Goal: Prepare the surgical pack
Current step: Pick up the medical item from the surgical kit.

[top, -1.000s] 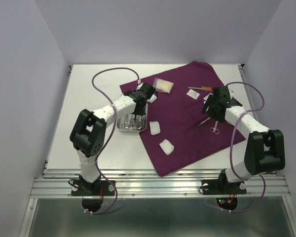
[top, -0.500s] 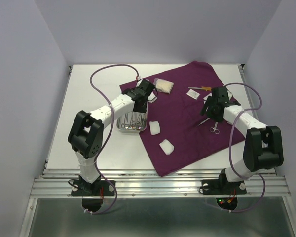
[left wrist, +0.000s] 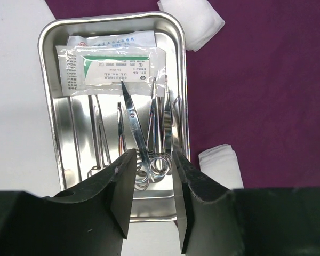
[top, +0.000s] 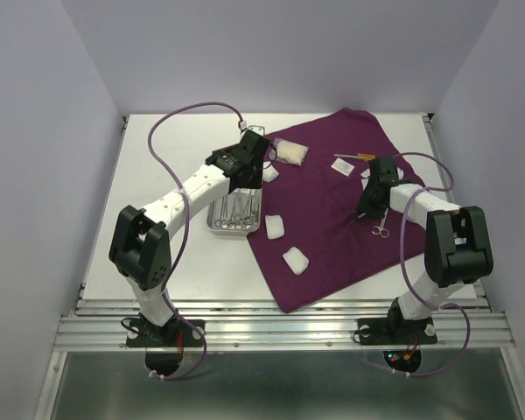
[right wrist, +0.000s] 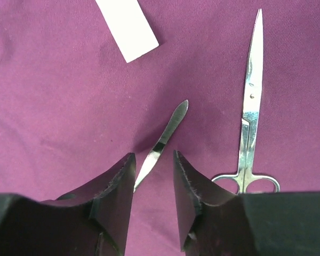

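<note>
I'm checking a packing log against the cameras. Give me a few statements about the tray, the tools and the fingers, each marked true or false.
1. The steel tray holds printed packets and metal tools. True.
2. The loose scissors lie in the tray. False: they lie on the purple cloth, beside the right gripper.
3. The left gripper has its fingers clamped on the tools in the tray. False: its fingers are open and empty above the tray.
4. A slim metal tool lies on the cloth, one end between the right gripper's fingers. True.
</note>
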